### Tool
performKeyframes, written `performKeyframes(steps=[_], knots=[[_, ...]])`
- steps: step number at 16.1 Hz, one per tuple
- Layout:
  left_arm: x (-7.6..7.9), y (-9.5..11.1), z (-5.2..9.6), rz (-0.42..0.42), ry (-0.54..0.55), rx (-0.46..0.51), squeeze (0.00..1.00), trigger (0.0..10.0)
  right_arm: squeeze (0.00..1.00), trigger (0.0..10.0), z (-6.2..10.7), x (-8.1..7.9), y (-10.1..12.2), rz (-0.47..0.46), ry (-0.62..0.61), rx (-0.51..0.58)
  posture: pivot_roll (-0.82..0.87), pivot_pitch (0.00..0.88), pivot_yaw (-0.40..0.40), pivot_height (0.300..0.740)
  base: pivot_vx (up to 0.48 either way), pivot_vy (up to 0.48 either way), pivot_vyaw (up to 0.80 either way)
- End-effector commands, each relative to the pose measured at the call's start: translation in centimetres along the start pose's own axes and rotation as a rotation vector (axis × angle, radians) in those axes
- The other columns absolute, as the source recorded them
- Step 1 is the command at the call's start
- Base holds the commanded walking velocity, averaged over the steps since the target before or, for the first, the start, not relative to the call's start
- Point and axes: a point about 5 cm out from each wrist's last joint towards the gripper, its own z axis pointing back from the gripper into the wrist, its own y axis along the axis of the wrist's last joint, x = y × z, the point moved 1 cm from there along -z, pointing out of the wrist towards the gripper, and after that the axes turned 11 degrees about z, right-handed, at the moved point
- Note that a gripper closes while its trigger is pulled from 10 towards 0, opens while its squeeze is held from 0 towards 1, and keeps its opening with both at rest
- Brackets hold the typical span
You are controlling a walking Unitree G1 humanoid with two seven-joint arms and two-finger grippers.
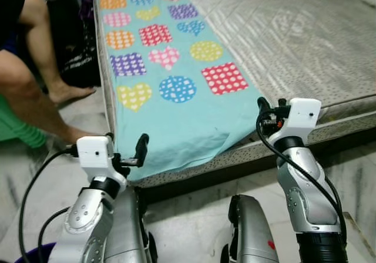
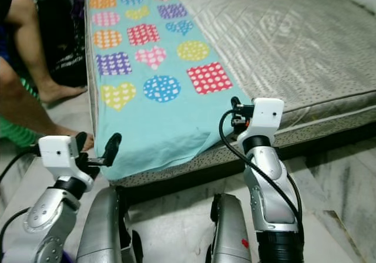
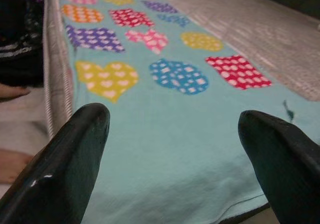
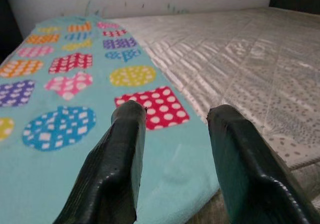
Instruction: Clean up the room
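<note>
Two open grippers, left gripper (image 3: 170,149) and right gripper (image 4: 175,149), face the limp, light turquoise patterned fleece blanket (image 1: 176,110); both are near its overhanging hem corners.

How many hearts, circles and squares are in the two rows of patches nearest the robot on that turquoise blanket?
Hearts: 2
Circles: 2
Squares: 2
Total: 6 patches in those two rows of the blanket

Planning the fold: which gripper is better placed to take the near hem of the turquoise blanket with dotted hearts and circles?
Probably left. The left gripper hangs open right at the turquoise blanket's overhanging hem; the right gripper, also open, sits by its corner, partly over bare grey mattress.
</note>
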Motion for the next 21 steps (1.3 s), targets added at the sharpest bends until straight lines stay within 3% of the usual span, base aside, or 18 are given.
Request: performKeyframes(steps=[1, 18, 21], knots=[[0.0, -0.3, -0.2, 0.001, -0.006, -0.004, 0.00, 10.0, 0.00, 10.0, -0.4, -0.2, 1.5, -0.017, 0.002, 0.030, -0.03, 0.097, 0.004, 0.536, 0.000, 0.000, 0.00], [-0.2, -0.1, -1.6, -0.008, -0.024, 0.020, 0.00, 10.0, 0.00, 10.0, -1.1, 0.0, 2.1, -0.020, -0.008, 0.025, -0.04, 0.055, 0.022, 0.715, 0.000, 0.000, -0.02], [-0.4, -0.6, -1.7, 0.037, 0.018, 0.012, 0.00, 10.0, 0.00, 10.0, -1.2, 0.0, 1.9, -0.021, -0.013, 0.021, -0.03, 0.034, 0.020, 0.740, 0.000, 0.000, 0.00]])
